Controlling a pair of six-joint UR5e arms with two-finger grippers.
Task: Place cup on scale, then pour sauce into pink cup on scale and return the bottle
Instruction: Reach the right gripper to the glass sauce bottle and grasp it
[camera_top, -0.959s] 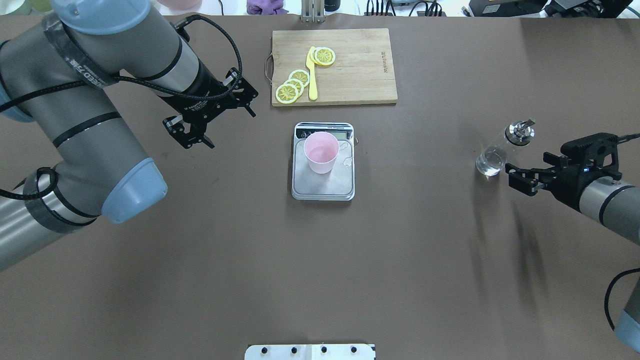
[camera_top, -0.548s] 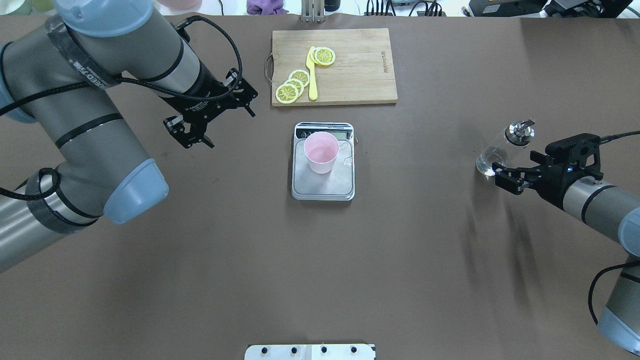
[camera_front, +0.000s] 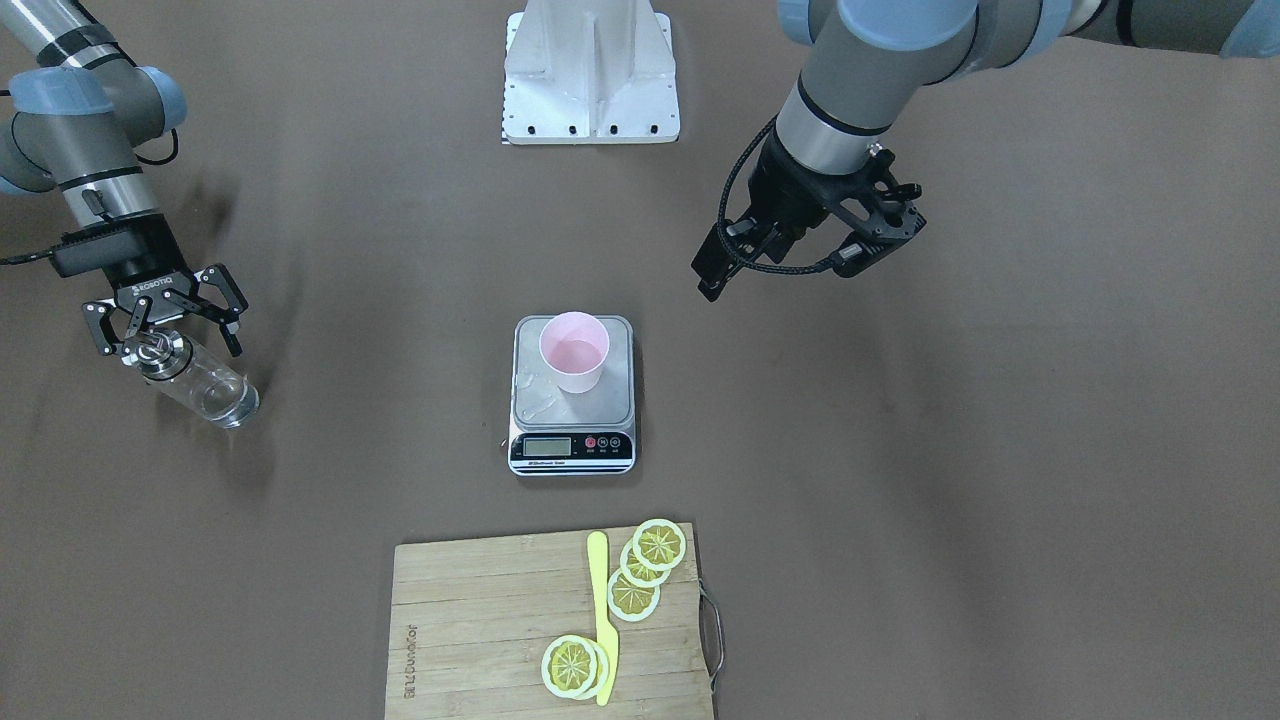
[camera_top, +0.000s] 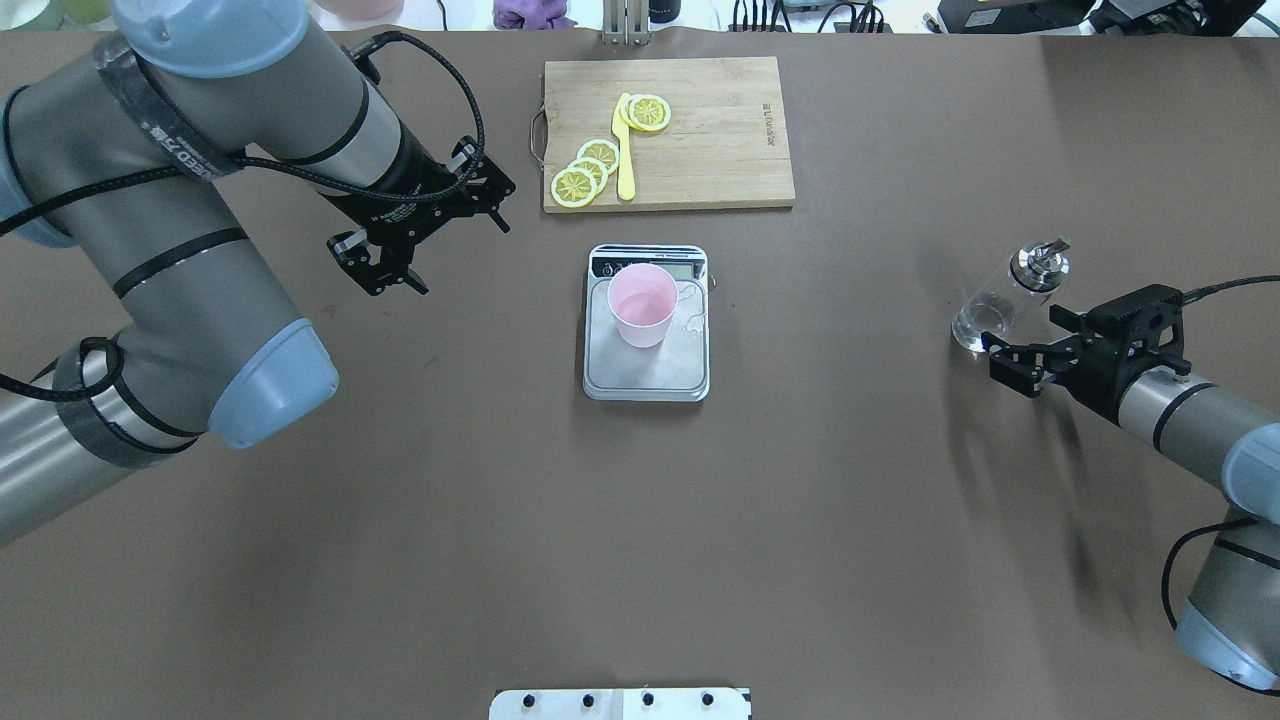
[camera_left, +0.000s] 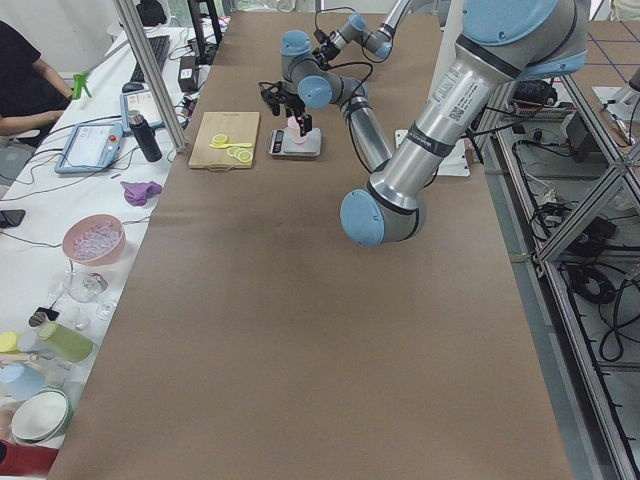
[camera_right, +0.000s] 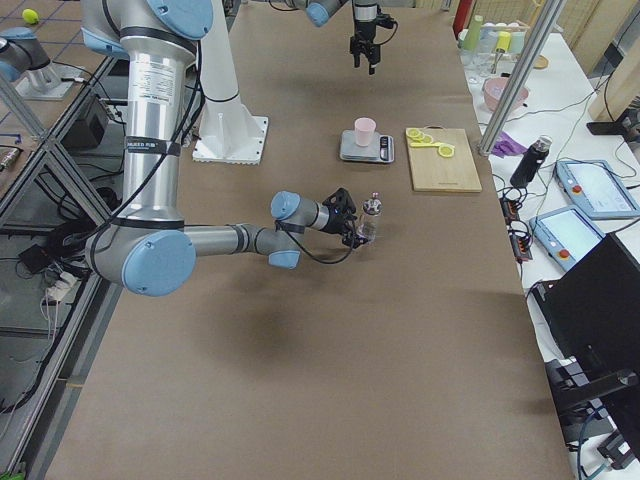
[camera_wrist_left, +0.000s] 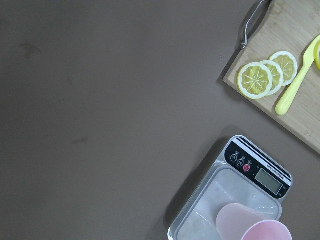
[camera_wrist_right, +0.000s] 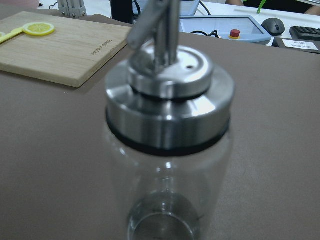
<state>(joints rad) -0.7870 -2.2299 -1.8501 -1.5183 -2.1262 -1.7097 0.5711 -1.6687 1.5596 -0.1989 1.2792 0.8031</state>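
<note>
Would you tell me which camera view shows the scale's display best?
The exterior front-facing view: the scale lies with its display toward that camera, unobstructed. The left wrist view shows it tilted, low in frame; overhead, the cup partly hides it; the side views show it too small.

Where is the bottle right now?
Overhead view: the bottle stands on the table at the robot's right, just ahead of the open right gripper, far from the scale.
</note>
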